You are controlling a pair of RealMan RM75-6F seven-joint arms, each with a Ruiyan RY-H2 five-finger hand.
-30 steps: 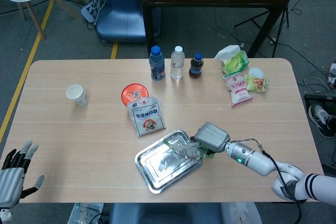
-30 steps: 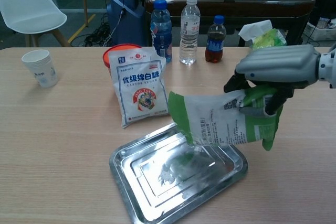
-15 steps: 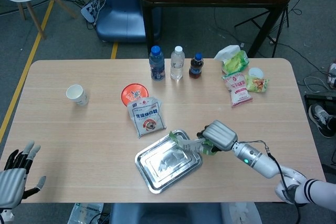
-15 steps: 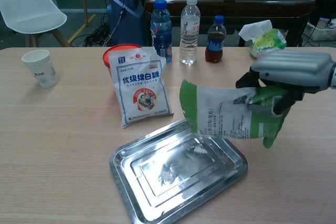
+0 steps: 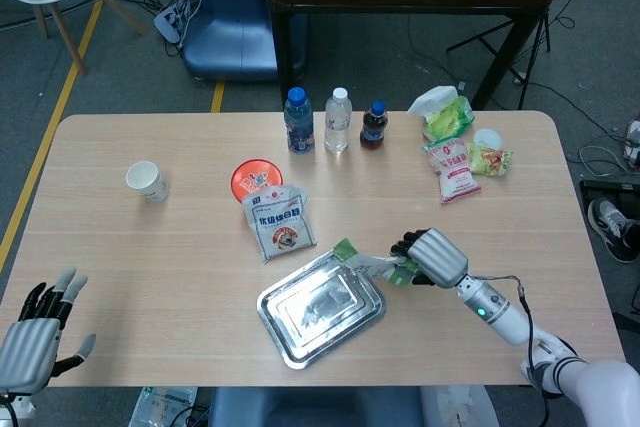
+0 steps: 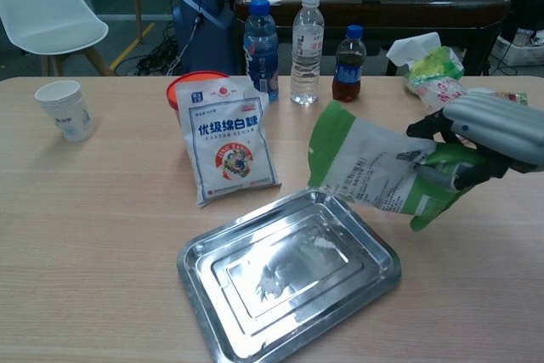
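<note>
so the right hand [image 6: 476,146] is gripping the green and white bag [image 6: 378,172] at the right of the frame, holding it tilted just above the upper right corner of the steel tray [image 6: 212,295]. Nothing is pouring, the bag's free end is tilted up; next it probably needs tipping down. Left hand [image 5: 35,337] is hanging open, lower left

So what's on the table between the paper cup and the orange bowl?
Nothing: between the paper cup and the orange bowl the table is bare wood, clearest in the head view.
</note>
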